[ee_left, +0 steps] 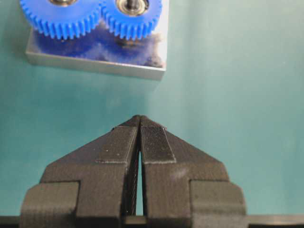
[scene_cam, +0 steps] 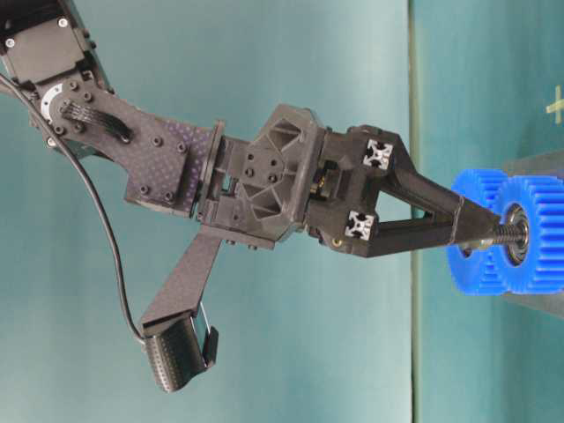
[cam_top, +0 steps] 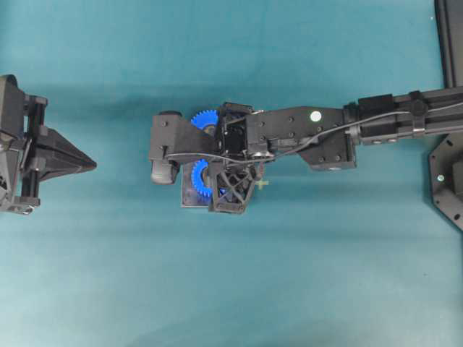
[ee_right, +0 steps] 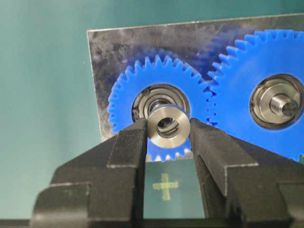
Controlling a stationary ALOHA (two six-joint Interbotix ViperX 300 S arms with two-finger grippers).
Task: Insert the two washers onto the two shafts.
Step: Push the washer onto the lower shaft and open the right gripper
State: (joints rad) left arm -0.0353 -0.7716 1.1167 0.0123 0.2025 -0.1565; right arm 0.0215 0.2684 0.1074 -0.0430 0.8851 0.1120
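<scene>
A silver washer [ee_right: 167, 126] is gripped between the fingertips of my right gripper [ee_right: 167, 132], which is shut on it. It sits right in front of the hub of the smaller blue gear [ee_right: 124, 110], hiding that gear's shaft. The larger blue gear [ee_right: 237, 61] meshes beside it, with its own bare shaft end [ee_right: 283, 104]. Both gears sit on a metal plate [ee_right: 109, 52]. In the table-level view the gripper tips [scene_cam: 480, 231] are at the shaft's end, not touching the gear hub [scene_cam: 515, 233]. My left gripper [ee_left: 139, 118] is shut and empty, well back from the plate [ee_left: 95, 66].
A yellow cross mark [ee_right: 166, 185] lies on the teal table below the plate. In the overhead view the right arm [cam_top: 289, 134] covers most of the plate [cam_top: 189, 201], and the left gripper [cam_top: 90, 165] rests at the far left. A black frame [cam_top: 452, 43] stands at the right edge.
</scene>
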